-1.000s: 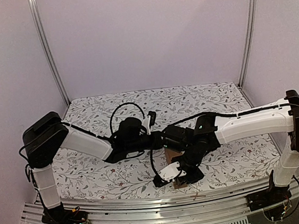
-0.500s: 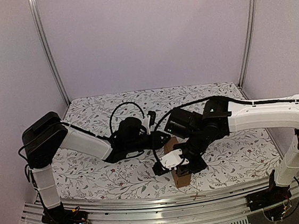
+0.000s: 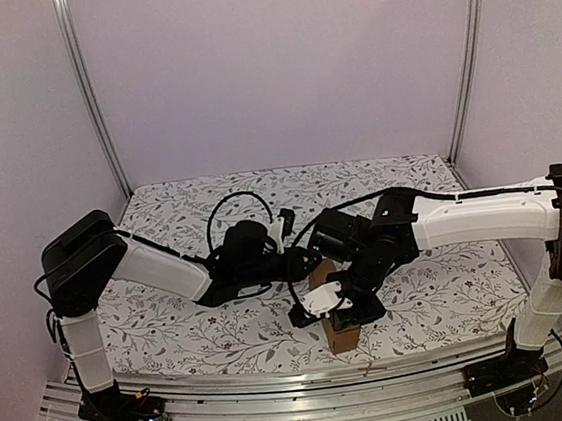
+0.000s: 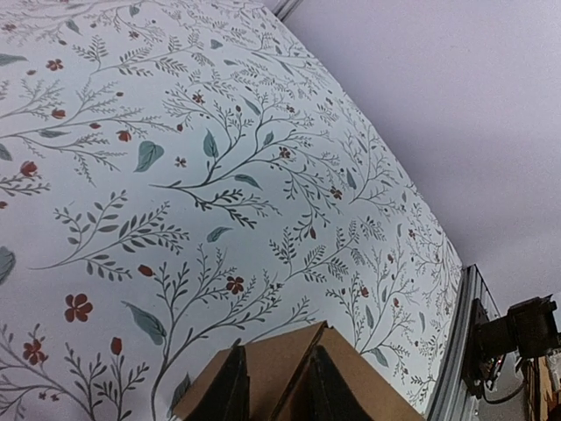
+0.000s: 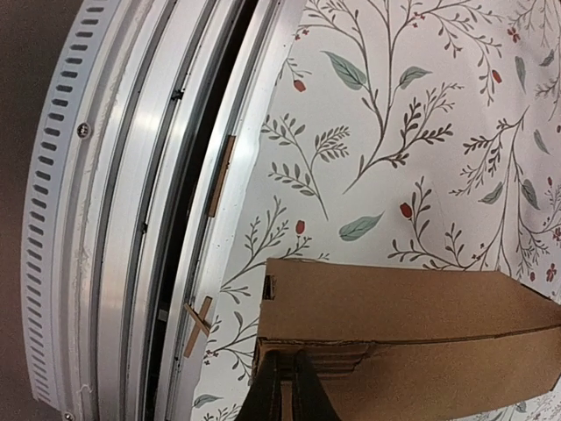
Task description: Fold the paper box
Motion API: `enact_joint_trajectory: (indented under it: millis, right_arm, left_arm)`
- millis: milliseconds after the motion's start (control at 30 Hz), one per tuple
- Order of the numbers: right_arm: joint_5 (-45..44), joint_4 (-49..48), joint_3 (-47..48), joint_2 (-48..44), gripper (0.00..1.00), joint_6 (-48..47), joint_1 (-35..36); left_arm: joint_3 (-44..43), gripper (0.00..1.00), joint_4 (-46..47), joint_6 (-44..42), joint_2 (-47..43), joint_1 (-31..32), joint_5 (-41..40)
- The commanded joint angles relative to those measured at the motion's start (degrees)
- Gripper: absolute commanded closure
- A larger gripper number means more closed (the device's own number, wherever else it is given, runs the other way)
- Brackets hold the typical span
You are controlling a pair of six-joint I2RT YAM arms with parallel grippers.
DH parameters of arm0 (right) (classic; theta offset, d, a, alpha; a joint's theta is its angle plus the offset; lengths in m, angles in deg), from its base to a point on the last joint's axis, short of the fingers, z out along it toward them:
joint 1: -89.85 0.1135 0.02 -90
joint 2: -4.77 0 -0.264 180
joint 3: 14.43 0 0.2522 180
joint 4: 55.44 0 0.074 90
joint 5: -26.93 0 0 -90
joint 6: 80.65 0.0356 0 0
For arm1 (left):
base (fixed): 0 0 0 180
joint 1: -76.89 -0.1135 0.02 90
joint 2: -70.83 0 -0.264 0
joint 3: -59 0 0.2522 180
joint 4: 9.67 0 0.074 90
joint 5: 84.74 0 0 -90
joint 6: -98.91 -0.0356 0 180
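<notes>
The paper box (image 3: pixel 342 336) is a long brown carton lying near the table's front edge, its near end pointing at the rail. My left gripper (image 3: pixel 307 266) comes in from the left and is shut on the carton's far end. In the left wrist view a cardboard panel (image 4: pixel 372 390) sits between the two dark fingers (image 4: pixel 233 390). My right gripper (image 3: pixel 346 310) hangs over the carton's near part. In the right wrist view its fingers (image 5: pixel 265 395) are shut together against the folded end edge of the box (image 5: pixel 394 303).
A floral cloth (image 3: pixel 192 320) covers the table. An aluminium rail (image 5: pixel 131 219) runs along the near edge, with small cardboard scraps (image 5: pixel 198 325) on it. Metal posts (image 3: pixel 88 100) stand at the back corners, with walls close behind.
My right arm has swung back and up from the front edge, and the carton's near end now shows below the gripper. The left arm has stayed put.
</notes>
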Motion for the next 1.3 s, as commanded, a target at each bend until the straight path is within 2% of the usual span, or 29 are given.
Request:
enact_joint_trajectory:
  millis: [0, 100, 533, 700, 900, 1100, 1167, 1233, 1267]
  right_arm:
    - [-1.94, -1.68, -2.24, 4.81, 0.96, -0.65, -0.07]
    - [-2.22, -1.86, -2.28, 5.56, 0.96, -0.35, -0.04]
    - [-3.28, -0.50, -0.02, -1.36, 0.92, 1.80, -0.22]
    - [-2.55, 2.34, 4.51, -6.45, 0.85, 1.82, -3.31]
    - [-2.86, 1.02, 2.40, -12.95, 0.76, 1.89, -12.29]
    - [-0.61, -4.67, -2.14, -21.87, 0.67, 7.55, -24.72]
    - [-1.07, -7.98, -4.18, -25.13, 0.60, 10.42, -28.78]
    - [-2.76, -11.49, -6.71, -27.93, 0.47, 15.50, -32.76]
    - [-4.64, -13.47, -7.95, -29.02, 0.40, 17.57, -34.62]
  left_arm:
    - [1.77, 0.77, -11.90, -1.88, 2.00, 1.70, 0.23]
    - [1.85, 0.77, -12.04, -1.96, 2.02, 1.70, 0.23]
    - [1.20, 0.77, -11.80, -2.26, 0.22, 1.70, 0.56]
    - [-4.44, 0.69, -18.24, -4.93, -4.03, 1.70, 0.75]
    - [-13.70, 0.55, -30.41, -11.04, -9.97, 1.63, -3.34]
    - [-19.68, 0.50, -46.53, -18.34, -15.90, 1.02, -13.27]
    - [-20.11, 0.50, -51.41, -20.60, -18.44, 0.79, -18.01]
    - [-19.78, 0.48, -55.26, -22.80, -22.14, 0.51, -23.53]
    - [-19.43, 0.44, -56.93, -23.17, -23.80, 0.28, -26.93]
